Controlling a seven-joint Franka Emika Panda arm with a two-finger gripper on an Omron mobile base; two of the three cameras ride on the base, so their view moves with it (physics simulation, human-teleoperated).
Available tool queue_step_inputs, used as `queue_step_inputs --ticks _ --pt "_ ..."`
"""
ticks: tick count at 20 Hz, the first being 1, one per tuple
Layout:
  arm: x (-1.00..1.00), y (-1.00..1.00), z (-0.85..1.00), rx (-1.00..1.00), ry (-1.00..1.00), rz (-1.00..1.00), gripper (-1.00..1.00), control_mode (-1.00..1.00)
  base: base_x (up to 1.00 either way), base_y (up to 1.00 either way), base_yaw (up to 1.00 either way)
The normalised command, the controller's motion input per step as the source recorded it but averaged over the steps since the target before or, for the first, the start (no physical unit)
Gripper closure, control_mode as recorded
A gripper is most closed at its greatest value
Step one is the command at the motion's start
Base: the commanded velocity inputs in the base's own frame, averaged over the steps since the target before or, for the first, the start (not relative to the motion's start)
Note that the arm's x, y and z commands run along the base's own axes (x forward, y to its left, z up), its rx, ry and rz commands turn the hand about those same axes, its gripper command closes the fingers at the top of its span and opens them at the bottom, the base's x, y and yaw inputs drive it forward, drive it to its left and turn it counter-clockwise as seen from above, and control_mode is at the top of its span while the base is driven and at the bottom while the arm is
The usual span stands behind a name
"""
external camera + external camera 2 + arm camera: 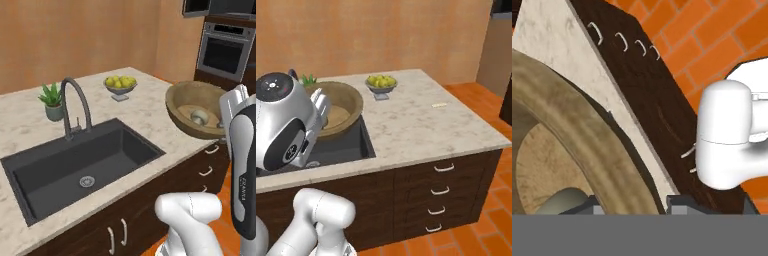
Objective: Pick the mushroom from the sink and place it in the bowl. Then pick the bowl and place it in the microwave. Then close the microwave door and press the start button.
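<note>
You have one sink [55, 172] with one faucet [75, 105] and one round drain [87, 181]. You have one wooden bowl [187, 102] holding one mushroom [198, 117]. You can count one grey pedestal dish [120, 90] of yellow-green fruit, though the number of fruit cannot be told, and one potted plant [52, 101]. You see four drawer handles [439, 197] in the right base view and one oven [225, 50].
</note>
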Motion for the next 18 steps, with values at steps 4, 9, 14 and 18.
queue_step_inputs --ticks 4,9,14,18 --pt "0.00 0.00 0.00 0.00 0.00 0.00 1.00 1.00 0.00 -0.04 -0.92" --pt "0.00 0.00 0.00 0.00 0.00 0.00 1.00 1.00 0.13 -0.53 -0.72" --pt "0.00 0.00 0.00 0.00 0.00 0.00 1.00 1.00 0.25 -0.89 -0.60" --pt "0.00 0.00 0.00 0.00 0.00 0.00 1.00 1.00 0.45 -0.73 -0.58"
